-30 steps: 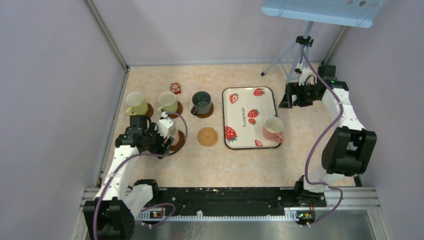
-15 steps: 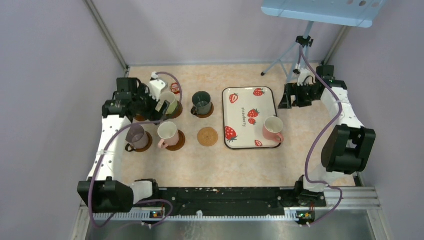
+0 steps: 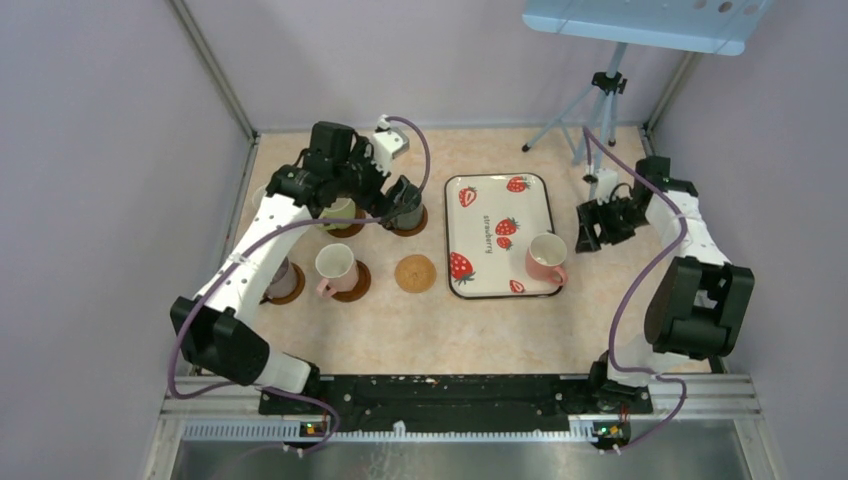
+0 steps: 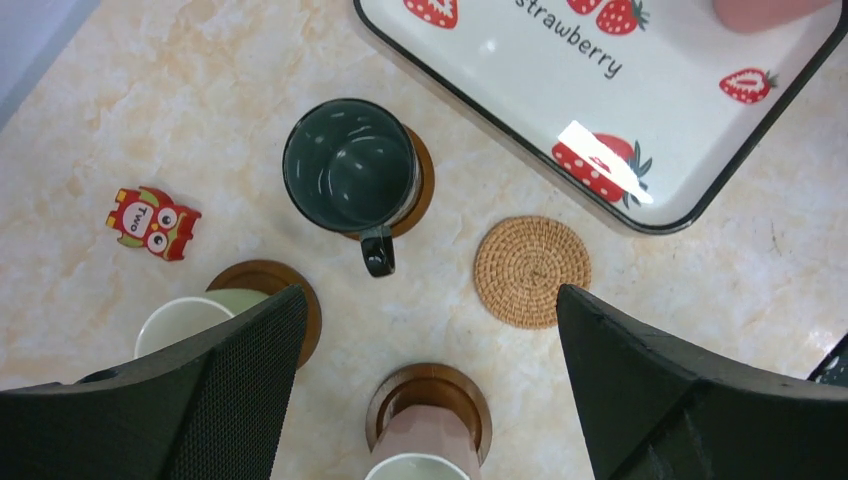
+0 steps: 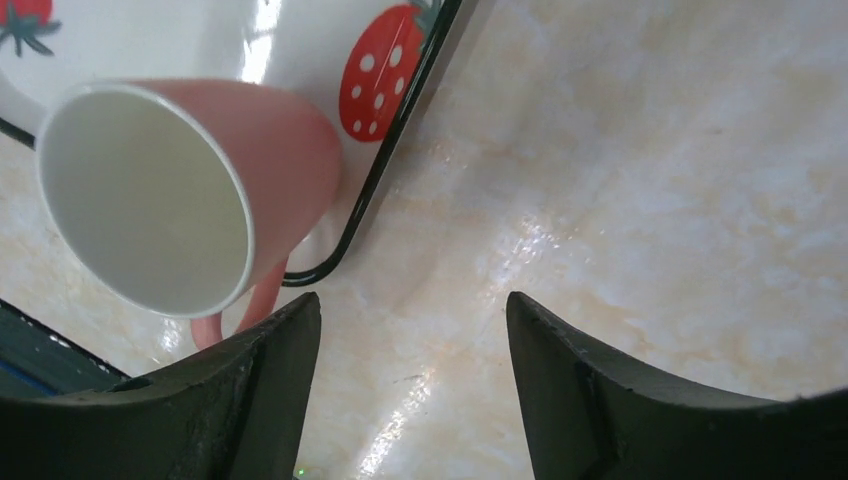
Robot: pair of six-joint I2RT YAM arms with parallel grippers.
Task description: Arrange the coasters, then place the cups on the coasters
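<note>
The left gripper hangs released, jaws wide, over the green mug on its coaster. The bare tan coaster lies at the mug's 6 o'clock. The right gripper gapes empty beside the tray, with the pink cup at its 8 o'clock. The purple cup, half hidden, seems seated too.

Six cups are counted from above: two pink cups, one cream cup, one purple cup, one dark green cup and one yellow-green cup. Five coasters are counted: one tan coaster and four brown coasters. One tray and one red owl figure are also seen. Anything hidden behind the left arm cannot be counted.
</note>
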